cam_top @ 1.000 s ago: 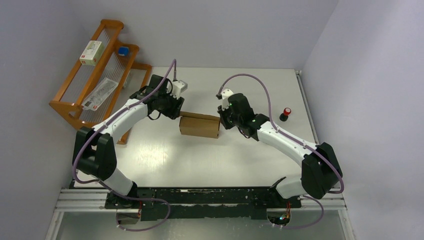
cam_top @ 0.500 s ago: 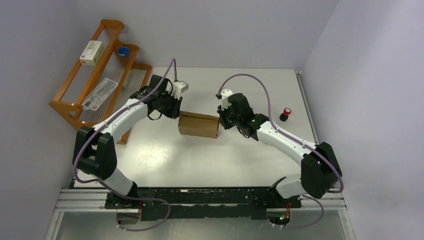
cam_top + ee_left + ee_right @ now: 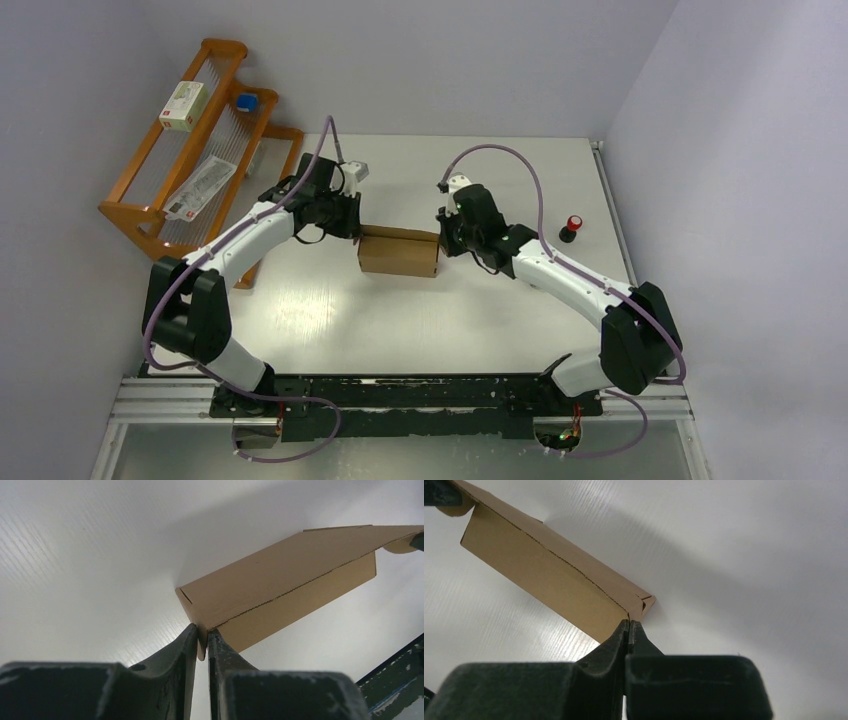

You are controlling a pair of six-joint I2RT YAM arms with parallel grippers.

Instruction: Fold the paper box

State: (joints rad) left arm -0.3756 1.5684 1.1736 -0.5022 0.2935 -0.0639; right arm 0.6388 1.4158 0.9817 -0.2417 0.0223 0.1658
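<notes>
Currently, wrist views show left pincer [image 3: 201, 636] and right pincer [image 3: 629, 625] each clamping an end edge of the rectangular brown cardboard box [image 3: 398, 254]; white worktop [image 3: 420, 320] surrounds it.

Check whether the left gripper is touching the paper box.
Touching. The left wrist view shows the left gripper closed on a thin cardboard edge at the near corner of the paper box, with no gap on either side.

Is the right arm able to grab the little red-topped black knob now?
Probably not yet: the right gripper is shut on an end of the brown cardboard box. The red-topped black knob sits nearby with nothing in between, so letting go should free it.
</notes>
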